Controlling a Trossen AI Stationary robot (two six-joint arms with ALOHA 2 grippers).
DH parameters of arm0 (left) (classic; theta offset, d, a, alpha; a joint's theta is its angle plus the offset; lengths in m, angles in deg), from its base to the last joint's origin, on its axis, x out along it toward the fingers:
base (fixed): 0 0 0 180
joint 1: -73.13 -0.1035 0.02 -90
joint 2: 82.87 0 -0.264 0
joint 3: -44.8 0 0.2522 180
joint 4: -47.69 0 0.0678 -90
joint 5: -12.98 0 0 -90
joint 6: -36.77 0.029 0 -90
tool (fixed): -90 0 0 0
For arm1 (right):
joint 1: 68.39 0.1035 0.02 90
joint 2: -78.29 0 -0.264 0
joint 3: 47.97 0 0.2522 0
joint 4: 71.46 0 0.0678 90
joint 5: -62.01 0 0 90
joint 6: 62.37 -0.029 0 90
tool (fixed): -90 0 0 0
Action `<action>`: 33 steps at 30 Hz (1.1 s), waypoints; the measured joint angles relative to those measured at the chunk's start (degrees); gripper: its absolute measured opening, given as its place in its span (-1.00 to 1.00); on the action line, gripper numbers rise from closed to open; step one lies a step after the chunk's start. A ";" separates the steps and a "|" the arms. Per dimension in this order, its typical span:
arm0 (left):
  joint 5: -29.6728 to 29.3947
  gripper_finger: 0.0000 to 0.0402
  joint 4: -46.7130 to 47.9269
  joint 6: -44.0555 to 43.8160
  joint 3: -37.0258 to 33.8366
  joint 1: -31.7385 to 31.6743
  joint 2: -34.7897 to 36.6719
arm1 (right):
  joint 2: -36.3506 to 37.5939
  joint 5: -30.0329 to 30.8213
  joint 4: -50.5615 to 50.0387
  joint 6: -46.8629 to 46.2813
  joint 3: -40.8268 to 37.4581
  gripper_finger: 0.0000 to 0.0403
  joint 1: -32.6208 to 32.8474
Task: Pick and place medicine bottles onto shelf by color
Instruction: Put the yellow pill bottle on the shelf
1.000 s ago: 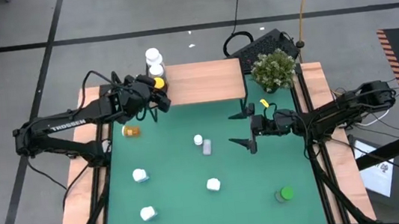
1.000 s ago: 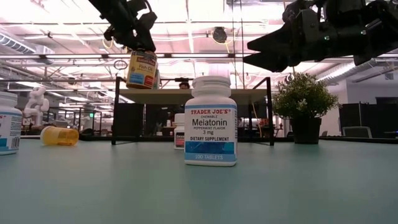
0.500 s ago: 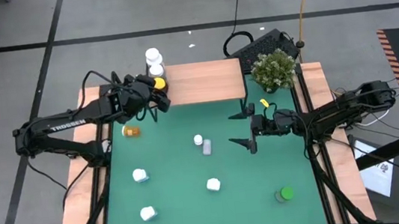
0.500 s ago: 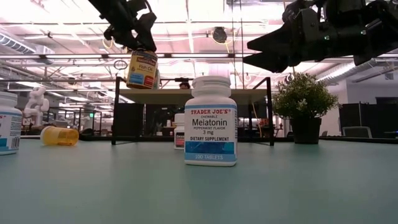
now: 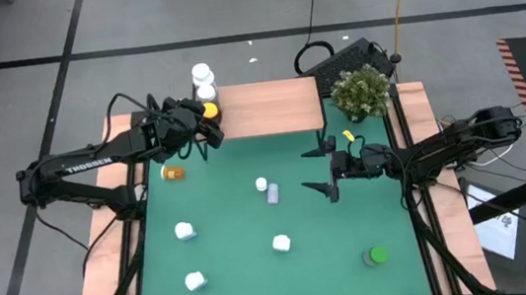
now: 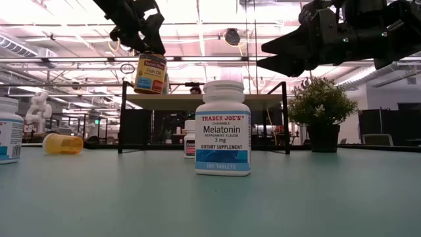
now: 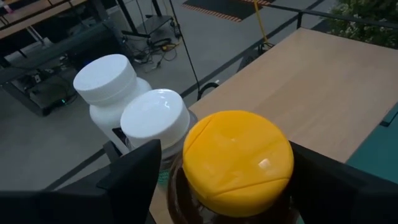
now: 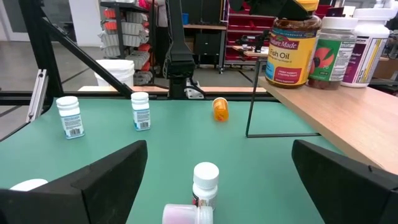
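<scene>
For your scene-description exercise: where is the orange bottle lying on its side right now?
In the high view the orange bottle lies on the green table near its left edge, just in front of the shelf and beside the left gripper.

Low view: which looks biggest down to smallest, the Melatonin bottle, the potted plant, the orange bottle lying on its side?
1. Melatonin bottle, though it stands nearest the camera, which inflates it.
2. Potted plant, farther back.
3. Orange bottle, smallest here; also farther back, so true sizes stay unsure.
</scene>
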 joint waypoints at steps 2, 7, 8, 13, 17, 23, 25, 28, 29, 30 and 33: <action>0.00 0.66 -0.02 0.06 -0.01 0.00 -0.01 | 0.00 0.00 0.00 0.00 0.00 0.95 0.00; 0.00 0.80 0.03 0.48 -0.01 0.00 0.03 | 0.00 0.00 -0.41 0.02 0.00 0.95 0.01; 0.00 0.82 0.23 0.50 -0.02 0.00 0.30 | 0.00 0.00 -0.46 0.02 0.00 0.95 0.00; 0.02 0.81 2.01 0.48 -0.16 0.00 1.61 | -0.02 0.00 -0.74 0.02 0.00 0.95 0.02; -0.09 0.78 1.96 0.73 -0.09 0.00 3.57 | -0.02 0.00 -0.89 0.02 0.02 0.95 0.02; -0.19 0.78 1.98 1.81 -0.10 0.03 6.61 | -0.04 0.07 -1.05 0.04 0.04 0.95 0.02; -0.19 0.78 3.84 1.57 -0.09 0.18 8.14 | -0.04 0.09 -1.25 0.04 0.04 0.95 0.02; -0.26 0.77 8.53 -0.55 -0.09 1.09 10.76 | -0.04 0.11 -1.53 0.04 0.04 0.95 0.02; -0.28 0.77 10.85 -1.57 -0.09 1.49 11.62 | -0.02 0.11 -1.71 0.08 0.04 0.95 0.02; -0.26 0.77 13.29 -2.98 -0.09 2.01 12.37 | -0.04 0.13 -1.84 0.24 0.04 0.95 0.02; -0.34 0.77 19.67 -8.10 -0.09 3.82 13.92 | -0.03 0.19 -2.12 0.54 0.04 0.95 0.02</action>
